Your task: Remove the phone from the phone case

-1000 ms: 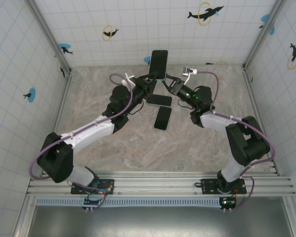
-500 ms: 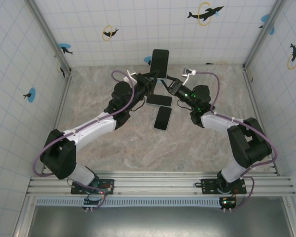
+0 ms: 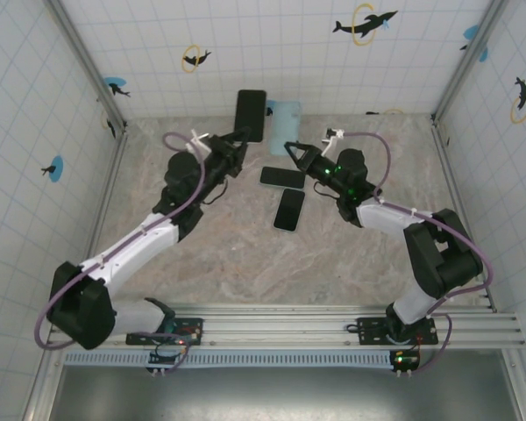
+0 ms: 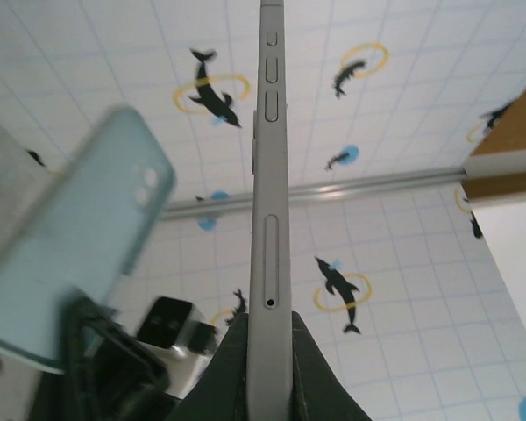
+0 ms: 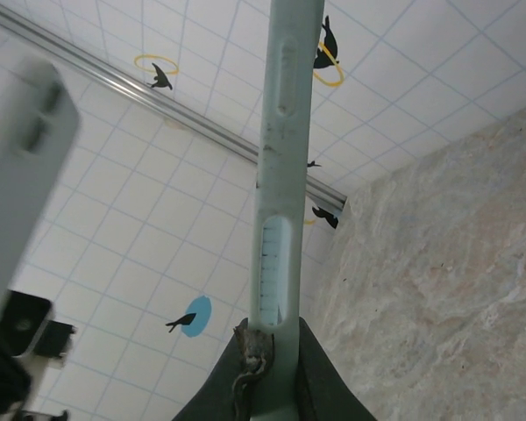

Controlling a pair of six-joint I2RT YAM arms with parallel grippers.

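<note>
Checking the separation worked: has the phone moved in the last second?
Yes. The phone has shifted left, toward the left corner post, leaving the blue case behind.

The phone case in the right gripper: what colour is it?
The phone case is pale blue-green, clearest in the right wrist view.

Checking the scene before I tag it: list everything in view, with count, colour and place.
phone: 1, dark, held upright near the back wall, out of the case
case: 1, pale blue-green, held up just right of the phone, apart from it
spare phones: 2, dark, lying flat mid-table between the arms
table: 1, marbled beige, under everything
walls: white tiles with dolphin stickers, on three sides
left gripper: 1, black, shut on the phone's lower end
right gripper: 1, black, shut on the case's lower end
</note>
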